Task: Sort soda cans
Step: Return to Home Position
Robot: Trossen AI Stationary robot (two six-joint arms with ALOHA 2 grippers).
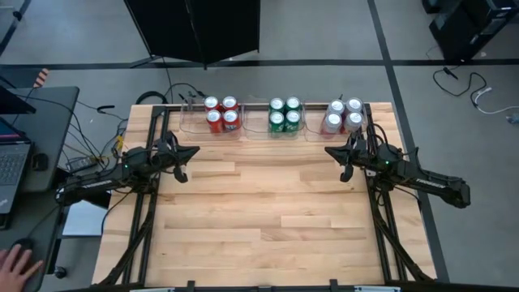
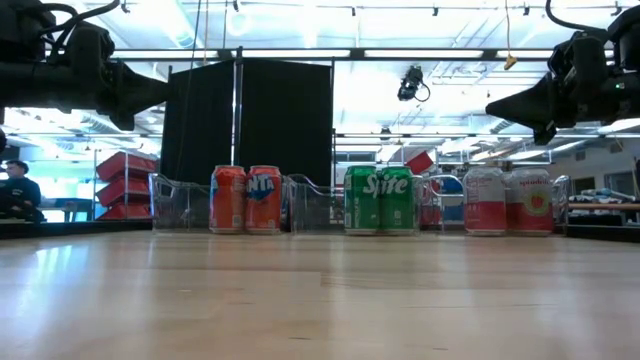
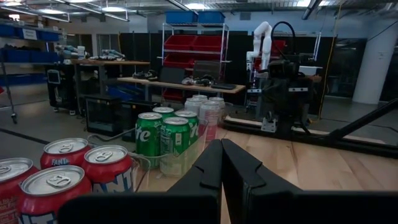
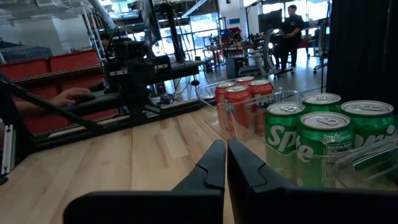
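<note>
- The wooden table point(image 1: 268, 215) carries everything.
- The left arm point(image 1: 97, 180) sits at 9 o'clock and the right arm point(image 1: 434, 182) at 3 o'clock, both pointing inward.
- Three clear bins point(image 1: 190, 122) line the 12 o'clock edge.
- Each bin holds four upright cans: red soda cans point(image 1: 220, 114) at 11 o'clock, green soda cans point(image 1: 285, 114) at 12, silver-white soda cans point(image 1: 344, 115) at 1.
- The left gripper point(image 3: 221, 146) and the right gripper point(image 4: 225, 148) have their jaws pressed together, empty.

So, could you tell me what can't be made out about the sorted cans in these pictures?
Low view: the back row of cans, hidden behind the front red cans, green cans and silver-white cans.
High view: the cans' print, too small from above.
Left wrist view: the nearest red cans, cut off by the edge; the silver-white cans, partly behind the green ones.
Right wrist view: silver-white cans out of frame.
</note>
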